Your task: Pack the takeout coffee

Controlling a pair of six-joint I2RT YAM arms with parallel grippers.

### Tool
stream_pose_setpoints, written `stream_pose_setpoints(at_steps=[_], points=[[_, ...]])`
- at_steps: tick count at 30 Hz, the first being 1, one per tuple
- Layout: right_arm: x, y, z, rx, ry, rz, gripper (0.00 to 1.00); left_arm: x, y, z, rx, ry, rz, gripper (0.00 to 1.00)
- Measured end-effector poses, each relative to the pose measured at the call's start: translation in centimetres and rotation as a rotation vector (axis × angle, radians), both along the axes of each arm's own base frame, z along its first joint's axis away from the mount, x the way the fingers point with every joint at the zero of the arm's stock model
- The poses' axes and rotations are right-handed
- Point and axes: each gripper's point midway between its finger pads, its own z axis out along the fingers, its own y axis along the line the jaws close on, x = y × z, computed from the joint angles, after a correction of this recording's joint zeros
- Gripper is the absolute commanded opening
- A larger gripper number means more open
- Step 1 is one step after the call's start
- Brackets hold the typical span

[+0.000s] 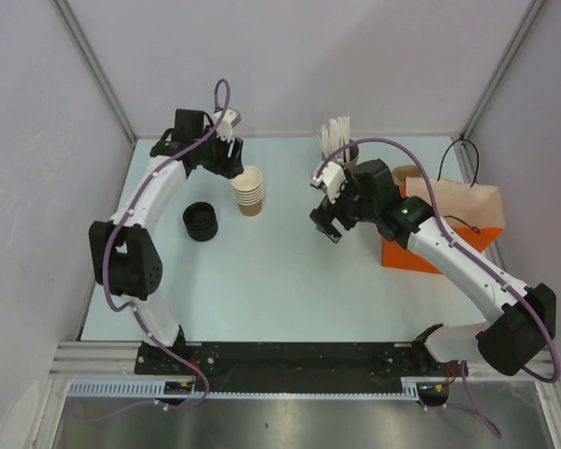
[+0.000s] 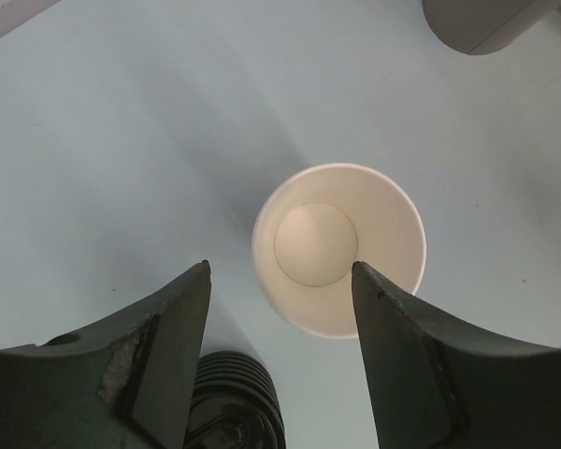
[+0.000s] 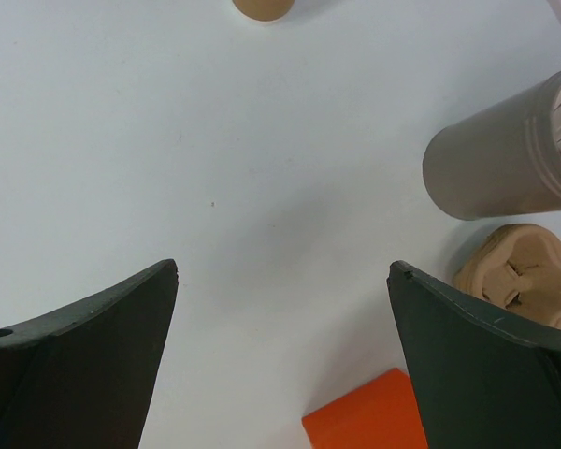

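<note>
Lidded coffee cup: couldn't tell where it was from any view. Left gripper [image 2: 280,265] hung over the stack of cups [image 1: 249,192] with jaws apart, holding nothing. The cups were tan kraft paper outside, smooth white inside, with round rims. Ribbed black lids [image 1: 201,222] sat stacked just beside them. Right gripper [image 3: 282,266] was wide open and empty, near a matte grey cylinder [image 3: 505,159], an orange bag [image 1: 399,254] and tan moulded pulp [image 3: 524,276].

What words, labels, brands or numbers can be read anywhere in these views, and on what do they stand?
None: no text can be read in any view.
The stack of tan cups, the stack of black lids, the orange bag and the grey holder all look plain and unprinted.
</note>
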Motion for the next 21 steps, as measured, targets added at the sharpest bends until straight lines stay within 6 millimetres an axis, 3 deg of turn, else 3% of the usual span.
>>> stream_pose_setpoints(at_steps=[10,16,21], points=[[0.1,-0.2,-0.4,-0.011,-0.002,-0.003,1.0,0.9,-0.2,-2.2,0.031,0.033,0.01,0.53],[0.0,-0.2,-0.5,-0.012,-0.001,-0.003,1.0,1.3,-0.2,-2.5,0.035,0.032,0.016,0.44],[0.0,-0.2,-0.5,-0.013,-0.002,-0.002,1.0,1.5,-0.3,-2.8,0.035,0.033,0.014,0.43]])
